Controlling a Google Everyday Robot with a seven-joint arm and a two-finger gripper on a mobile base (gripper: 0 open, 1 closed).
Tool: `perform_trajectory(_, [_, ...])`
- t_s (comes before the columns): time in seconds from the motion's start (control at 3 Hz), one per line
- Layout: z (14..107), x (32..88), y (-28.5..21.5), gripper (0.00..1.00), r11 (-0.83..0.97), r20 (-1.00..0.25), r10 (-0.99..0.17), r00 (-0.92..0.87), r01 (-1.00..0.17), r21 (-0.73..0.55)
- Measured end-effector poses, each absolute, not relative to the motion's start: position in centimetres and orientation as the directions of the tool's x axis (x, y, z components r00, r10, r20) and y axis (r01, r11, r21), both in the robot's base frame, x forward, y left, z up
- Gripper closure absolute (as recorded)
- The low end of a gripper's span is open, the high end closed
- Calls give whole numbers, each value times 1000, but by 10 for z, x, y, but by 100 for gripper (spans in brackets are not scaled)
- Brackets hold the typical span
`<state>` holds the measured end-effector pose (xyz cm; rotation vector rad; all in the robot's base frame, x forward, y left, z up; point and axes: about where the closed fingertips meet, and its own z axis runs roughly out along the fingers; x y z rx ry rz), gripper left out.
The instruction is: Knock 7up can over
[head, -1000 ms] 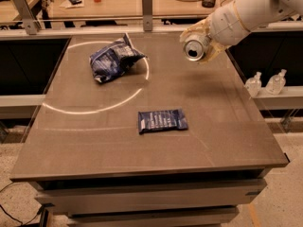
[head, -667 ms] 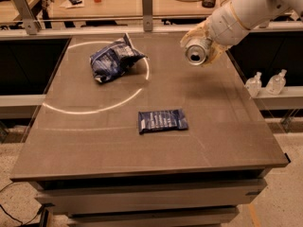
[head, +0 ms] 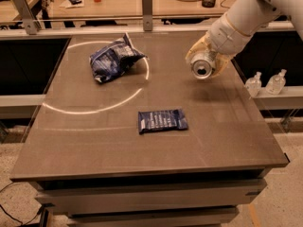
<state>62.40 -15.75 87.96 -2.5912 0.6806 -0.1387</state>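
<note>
At upper right my hand (head: 207,56) seems clamped on the tipped 7up can (head: 203,69) over the desk (head: 142,155); next I'd lay it down and release.

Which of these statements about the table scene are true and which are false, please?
1. The 7up can stands upright on the table. False: it is tipped, its metal top facing the camera, clamped in the gripper.
2. Two dark blue snack bags lie on the table, a crumpled bag and a flat bag. True.
3. The flat bag touches the can. False: it lies apart from the can, nearer the table's front edge.
4. The gripper is over the far right part of the table. True.
</note>
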Motion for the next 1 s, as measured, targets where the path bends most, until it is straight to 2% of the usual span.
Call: perform_trajectory(1.0, [841, 612, -175, 100, -809, -76, -509, 857, -507, -298])
